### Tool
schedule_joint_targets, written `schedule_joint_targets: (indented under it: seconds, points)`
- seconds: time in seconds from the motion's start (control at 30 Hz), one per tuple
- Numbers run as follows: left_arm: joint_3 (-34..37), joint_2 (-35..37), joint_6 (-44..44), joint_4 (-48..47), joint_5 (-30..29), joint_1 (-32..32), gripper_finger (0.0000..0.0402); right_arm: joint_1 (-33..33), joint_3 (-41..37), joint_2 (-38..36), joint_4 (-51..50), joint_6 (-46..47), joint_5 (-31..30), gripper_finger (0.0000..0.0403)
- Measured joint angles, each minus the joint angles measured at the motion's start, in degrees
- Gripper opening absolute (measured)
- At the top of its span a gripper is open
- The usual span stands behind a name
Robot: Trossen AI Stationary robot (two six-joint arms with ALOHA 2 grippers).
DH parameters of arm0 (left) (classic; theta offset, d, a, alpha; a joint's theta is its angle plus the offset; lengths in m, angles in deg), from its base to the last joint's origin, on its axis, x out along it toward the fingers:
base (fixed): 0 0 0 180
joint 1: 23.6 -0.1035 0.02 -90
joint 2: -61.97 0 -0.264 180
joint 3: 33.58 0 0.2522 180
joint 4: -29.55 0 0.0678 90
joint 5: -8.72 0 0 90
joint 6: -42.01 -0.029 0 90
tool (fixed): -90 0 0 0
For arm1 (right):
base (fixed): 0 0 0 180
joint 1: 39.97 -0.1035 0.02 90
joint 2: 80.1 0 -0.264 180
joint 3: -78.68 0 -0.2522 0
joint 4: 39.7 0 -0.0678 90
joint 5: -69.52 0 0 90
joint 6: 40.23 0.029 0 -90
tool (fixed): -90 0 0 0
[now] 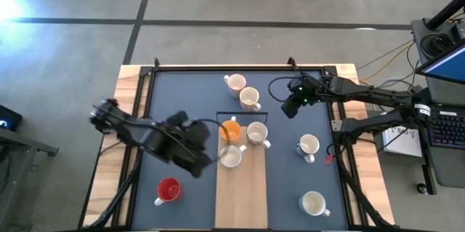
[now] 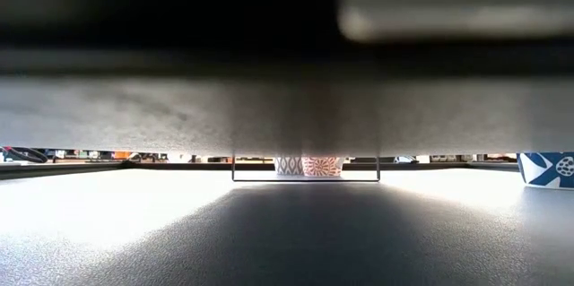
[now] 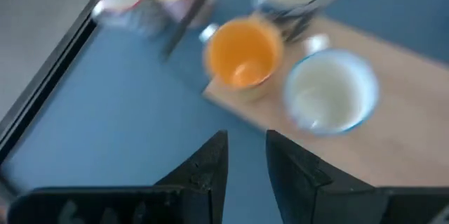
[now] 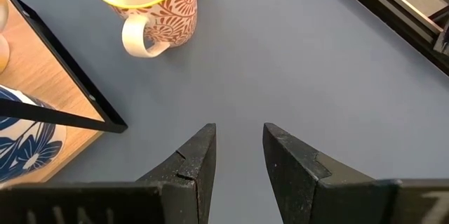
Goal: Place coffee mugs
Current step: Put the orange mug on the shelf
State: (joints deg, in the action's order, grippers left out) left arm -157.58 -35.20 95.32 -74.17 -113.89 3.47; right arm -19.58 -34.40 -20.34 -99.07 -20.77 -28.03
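Eight mugs stand upright on their bases. The orange mug (image 1: 230, 129) (image 3: 242, 50) and two white mugs (image 1: 256, 133) (image 1: 231, 156) are on the wooden board (image 1: 241, 196). Two cream mugs (image 1: 235, 83) (image 1: 250, 98) stand on the mat beyond the board. The red mug (image 1: 168, 189) is near left, and two more white mugs (image 1: 309, 145) (image 1: 314, 203) are on the right. My left gripper (image 1: 209, 147) (image 3: 245, 136) hovers open and empty over the mat at the board's left edge, pointing at the orange mug. My right gripper (image 1: 289, 110) (image 4: 238, 129) hangs open and empty over bare mat right of the cream patterned mug (image 4: 149, 3).
A thin black wire frame (image 1: 243, 115) (image 4: 66, 90) stands at the board's far end. The dark blue mat (image 1: 182, 101) has a raised black rim (image 1: 240, 67). The low view is mostly blocked by a dark overhang; it shows two patterned mugs side by side and a blue-patterned one (image 2: 547, 169).
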Motion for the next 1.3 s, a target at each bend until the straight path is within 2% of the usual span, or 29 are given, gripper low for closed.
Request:
schedule_joint_targets:
  seconds: [0.13, 0.3, 0.5, 0.6, 0.77, 0.93, 1.07, 1.2, 1.3]
  points:
    - [13.77, 9.70, 4.86, 1.92, 0.13, 0.02, 0.0080, -0.01, 0.00, 0.00, 0.11, 0.00, 0.00, 0.0107]
    - [28.98, 20.01, 4.90, 12.57, 0.12, 0.02, 0.0080, 0.01, 0.00, 0.00, 1.35, 0.00, -0.01, 0.0107]
    - [43.53, 29.36, 3.84, 22.37, 0.07, -0.49, 0.0080, 0.01, -0.01, 0.00, 5.93, -0.06, -0.01, 0.0107]
    - [48.70, 33.10, 7.20, 24.15, -1.54, -1.32, 0.0080, 0.01, -0.02, 0.26, 7.13, 0.48, -0.03, 0.0107]
    - [54.85, 37.30, 12.71, 24.20, -10.40, -1.68, 0.0080, 0.01, -0.04, 1.91, 13.27, 0.87, 0.01, 0.0107]
    - [57.57, 38.39, 10.74, 24.03, -18.62, -1.78, 0.0080, 0.04, -0.04, 4.46, 21.44, 0.93, 0.44, 0.0107]
    - [57.55, 38.43, 15.15, 23.42, -19.38, -3.38, 0.0080, 1.90, -0.04, 7.29, 23.79, 5.44, 0.67, 0.0107]
    - [57.51, 39.26, 25.53, 19.44, -19.36, -5.91, 0.0080, 5.00, -0.04, 11.32, 23.86, 13.19, 5.43, 0.0107]
    - [57.51, 40.03, 29.70, 16.05, -18.62, -7.55, 0.0080, 6.79, -0.04, 15.03, 25.30, 18.37, 8.31, 0.0107]
